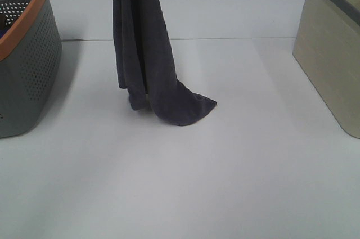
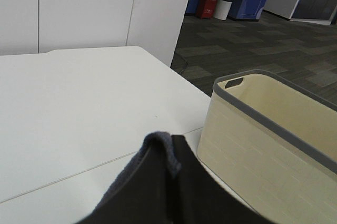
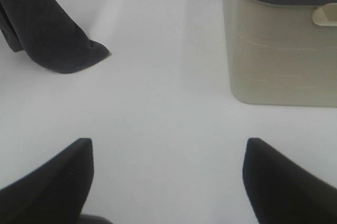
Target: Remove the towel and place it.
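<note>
Left claw [image 2: 175, 155] around towel [image 1: 143, 53] top

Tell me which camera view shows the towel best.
The exterior high view: the towel hangs down from beyond the top edge, its lower end spread on the table. The left wrist view shows only a fold pinched in the left end effector; the right wrist view catches only the lower end.

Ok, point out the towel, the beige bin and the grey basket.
towel [image 1: 140, 42], exterior high view, hanging middle fold.
beige bin [image 1: 326, 67], exterior high view, side wall.
grey basket [image 1: 39, 67], exterior high view, perforated side wall.
</note>
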You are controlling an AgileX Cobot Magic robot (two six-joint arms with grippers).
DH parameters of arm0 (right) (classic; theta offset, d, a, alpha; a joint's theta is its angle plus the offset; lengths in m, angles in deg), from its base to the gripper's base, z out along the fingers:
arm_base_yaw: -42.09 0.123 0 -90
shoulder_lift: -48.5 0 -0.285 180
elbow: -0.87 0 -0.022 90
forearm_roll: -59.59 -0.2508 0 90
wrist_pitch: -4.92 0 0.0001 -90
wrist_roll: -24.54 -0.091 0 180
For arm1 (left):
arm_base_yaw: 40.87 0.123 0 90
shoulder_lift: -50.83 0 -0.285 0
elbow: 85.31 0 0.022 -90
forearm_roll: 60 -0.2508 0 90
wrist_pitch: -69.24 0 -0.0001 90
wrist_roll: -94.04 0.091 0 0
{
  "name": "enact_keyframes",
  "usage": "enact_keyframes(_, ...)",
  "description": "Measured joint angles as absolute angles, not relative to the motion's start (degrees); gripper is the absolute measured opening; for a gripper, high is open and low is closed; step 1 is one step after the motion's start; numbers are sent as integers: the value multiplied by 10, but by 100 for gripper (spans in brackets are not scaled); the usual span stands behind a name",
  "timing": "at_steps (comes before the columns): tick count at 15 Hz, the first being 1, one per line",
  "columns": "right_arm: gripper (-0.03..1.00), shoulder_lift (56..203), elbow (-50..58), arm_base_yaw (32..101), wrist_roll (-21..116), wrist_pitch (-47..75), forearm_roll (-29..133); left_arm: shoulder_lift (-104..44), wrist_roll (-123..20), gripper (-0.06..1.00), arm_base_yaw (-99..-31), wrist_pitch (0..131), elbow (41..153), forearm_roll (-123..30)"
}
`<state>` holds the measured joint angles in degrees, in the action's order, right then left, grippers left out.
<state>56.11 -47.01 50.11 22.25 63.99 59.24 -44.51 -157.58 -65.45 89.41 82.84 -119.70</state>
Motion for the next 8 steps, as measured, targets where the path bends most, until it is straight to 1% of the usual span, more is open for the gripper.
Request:
enact_keyframes(1,76,575,-464,501,236,555,541,-445,-1575,0,-655,895,825,-1206)
enact_keyframes(2,75,601,-464,501,275,501,502,-445,-1575,0,-655,896,825,-1207)
enact_keyframes(3,74,614,-464,501,306,479,481,-445,-1575,0,-655,900,825,-1207)
enact_keyframes(5,72,692,-464,501,463,427,339,-445,-1575,0,-655,916,825,-1207)
enact_keyframes(8,70,847,-464,501,721,408,104,-445,-1575,0,-655,931,825,-1217)
